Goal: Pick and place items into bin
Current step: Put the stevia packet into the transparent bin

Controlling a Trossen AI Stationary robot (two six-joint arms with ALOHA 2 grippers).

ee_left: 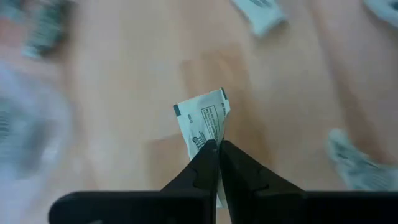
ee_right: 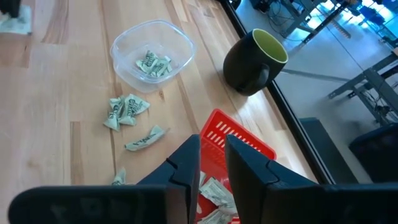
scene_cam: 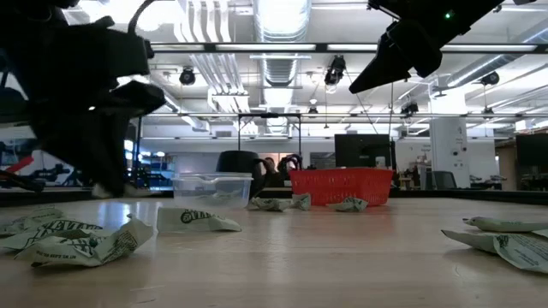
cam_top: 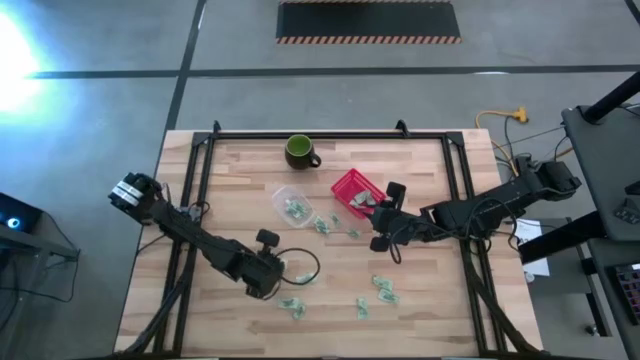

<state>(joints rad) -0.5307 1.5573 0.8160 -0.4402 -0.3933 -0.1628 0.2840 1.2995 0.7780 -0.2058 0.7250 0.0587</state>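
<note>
Items (cam_top: 382, 290), small crumpled green-and-white wrappers, are lying scattered over the wooden table (cam_top: 230, 190): we are counting a cluster toward the near right, a pair low in the middle (cam_top: 292, 306), and a few strung between the two containers (cam_top: 322, 226). Some are already sitting in the clear plastic tub (ee_right: 151, 53) and some in the red basket (cam_top: 352, 190).

We are seeing the left gripper (ee_left: 216, 148) down at the near-left part of the table, its fingers (ee_left: 200, 167) clenched tight on one wrapper (ee_left: 204, 118); the wrist view is showing the wrapper pinched by its lower edge, the rest sticking out past the fingertips over bare wood. From above, this gripper is sitting beside a loop of dark cable (cam_top: 303, 266).

The right gripper (ee_right: 212, 152) is hovering over the red basket's near edge, jaws standing a little apart most likely closed on a wrapper between them. Wrappers are showing inside the basket just below it (ee_right: 214, 190).

A dark green mug (cam_top: 299, 152) is standing upright at the far side of the table, apart from the tub and well apart from both grippers. In the low view the tub (scene_cam: 211, 190) and the basket (scene_cam: 341, 186) are sitting side by side in the middle distance, wrappers lying between them (scene_cam: 278, 204).
</note>
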